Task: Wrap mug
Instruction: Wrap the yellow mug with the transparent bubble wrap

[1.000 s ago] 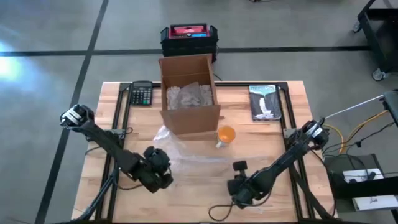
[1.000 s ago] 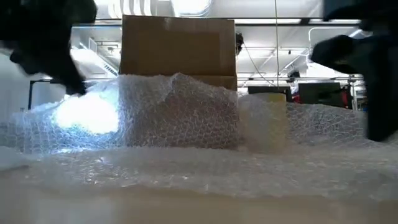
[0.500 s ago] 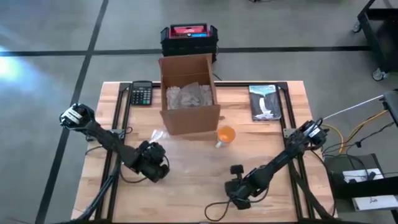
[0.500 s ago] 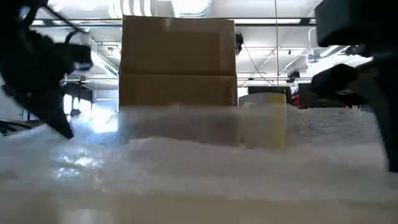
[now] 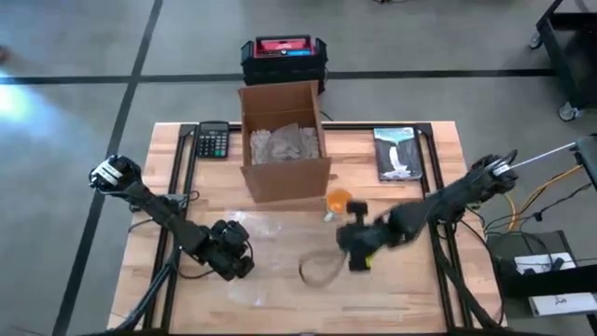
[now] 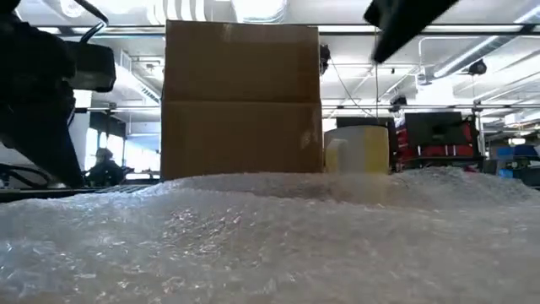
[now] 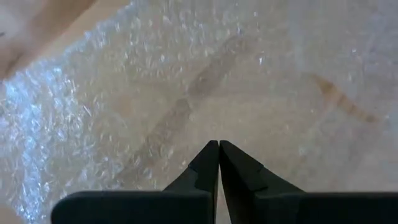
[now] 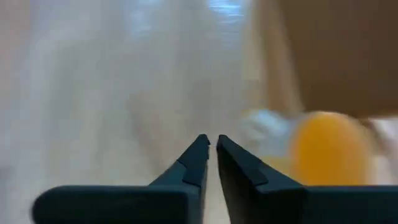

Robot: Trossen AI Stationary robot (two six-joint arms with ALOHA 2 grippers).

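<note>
Mug (image 5: 338, 201) half-hidden behind bubble wrap (image 6: 270, 236) — right gripper (image 8: 211, 144) blurred.

left tool (image 7: 219, 145) closed, low, right tool (image 8: 210, 140) closed, mid-table

No legible txt, labels, nos.

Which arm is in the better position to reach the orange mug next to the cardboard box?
Probably the right. The right gripper is near the orange mug, which shows in its wrist view. The left gripper sits farther away over the clear bubble wrap.
</note>
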